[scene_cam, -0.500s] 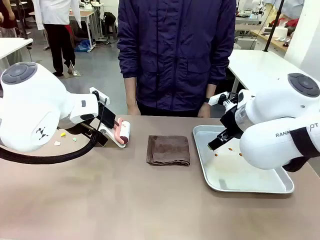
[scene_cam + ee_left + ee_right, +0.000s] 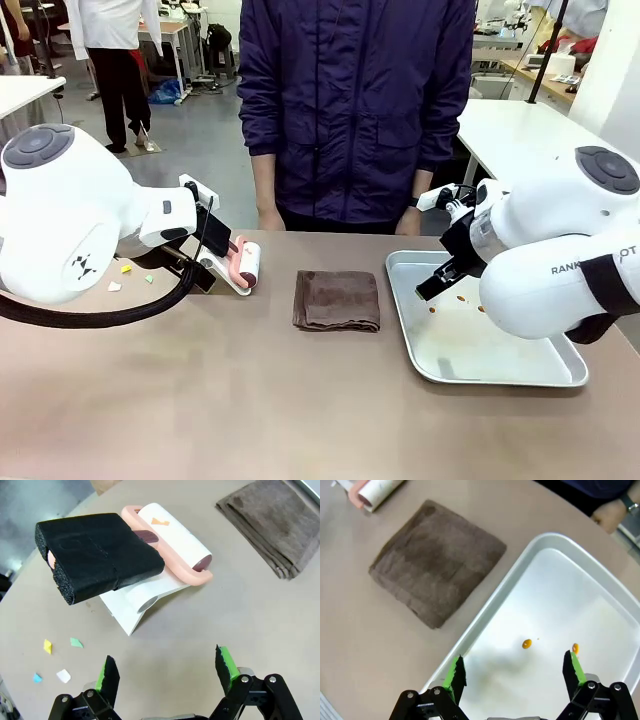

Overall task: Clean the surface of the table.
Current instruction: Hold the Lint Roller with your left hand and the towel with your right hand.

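My left pincer (image 2: 167,674) hangs spread wide and holding nothing, just short of the lint roller (image 2: 172,540), which rests tilted in its white stand (image 2: 134,600). The black foam grip (image 2: 100,555) sticks up toward me. That's my target, I reckon: take the roller first, then run it over the mess.

The table (image 2: 250,400) stretches broad and brown-beige beneath both arms. On my left side of it, a few small paper scraps (image 2: 76,642) lie scattered near the stand, yellow, green, blue and white. A folded brown cloth (image 2: 337,300) sits in the middle, well apart from the scraps.

To do this well, I want the foam block squarely between my pads (image 2: 106,679), not clipped at a corner. The jaws look wide enough to span it, so I should line up with its long axis and come in level. The foam will give, so a firm close seems right. The roller should lift along the stand's slope, or the stand may come up with it. The sticky sheet already carries an orange fleck, so it probably grabs well. I'd keep it off the cloth.

My right pincer (image 2: 515,674) is also gaping and empty, poised above the left side of the silver tray (image 2: 580,595), where two orange crumbs (image 2: 527,643) lie. It's best parked there, clear of the left arm's sweep. The person (image 2: 355,110) stands at the far edge, hands off the table.
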Robot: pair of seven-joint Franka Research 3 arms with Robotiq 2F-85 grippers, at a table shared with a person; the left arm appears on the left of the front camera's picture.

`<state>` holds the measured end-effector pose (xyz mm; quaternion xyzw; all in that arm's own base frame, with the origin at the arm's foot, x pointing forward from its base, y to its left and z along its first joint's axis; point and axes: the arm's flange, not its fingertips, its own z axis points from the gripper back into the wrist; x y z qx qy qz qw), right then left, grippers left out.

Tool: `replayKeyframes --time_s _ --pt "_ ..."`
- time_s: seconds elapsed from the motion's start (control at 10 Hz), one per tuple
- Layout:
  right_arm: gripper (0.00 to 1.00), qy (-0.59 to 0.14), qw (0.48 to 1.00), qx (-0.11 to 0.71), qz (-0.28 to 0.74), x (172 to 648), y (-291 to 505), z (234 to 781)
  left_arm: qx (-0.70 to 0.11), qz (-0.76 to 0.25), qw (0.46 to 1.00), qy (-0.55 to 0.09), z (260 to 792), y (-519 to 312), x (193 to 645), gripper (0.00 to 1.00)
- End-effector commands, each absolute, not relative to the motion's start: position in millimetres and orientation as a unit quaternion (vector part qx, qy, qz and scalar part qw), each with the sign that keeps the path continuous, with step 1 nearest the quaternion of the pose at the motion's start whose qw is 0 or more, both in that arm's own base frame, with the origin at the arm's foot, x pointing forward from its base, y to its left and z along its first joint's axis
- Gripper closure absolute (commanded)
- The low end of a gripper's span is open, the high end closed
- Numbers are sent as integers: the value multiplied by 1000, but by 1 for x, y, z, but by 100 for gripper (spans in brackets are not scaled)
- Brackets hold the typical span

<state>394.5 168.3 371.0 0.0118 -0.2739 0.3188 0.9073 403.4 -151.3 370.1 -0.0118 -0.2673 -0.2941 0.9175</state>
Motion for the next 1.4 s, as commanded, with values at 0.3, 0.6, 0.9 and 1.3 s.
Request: replayKeyframes --time_s 0.3,0.6,0.9,1.3 --pt "0 -274 907 12 319 395 168 371 -12 -294 917 -267 370 -151 403 0" --pt "0 -274 907 12 319 395 168 371 -12 -294 917 -267 370 -151 403 0" --pt "0 -174 950 53 252 383 151 402 -91 -215 950 -209 396 -121 385 0" --pt "0 -103 949 246 166 347 98 435 -224 -99 961 -128 442 -72 349 0"
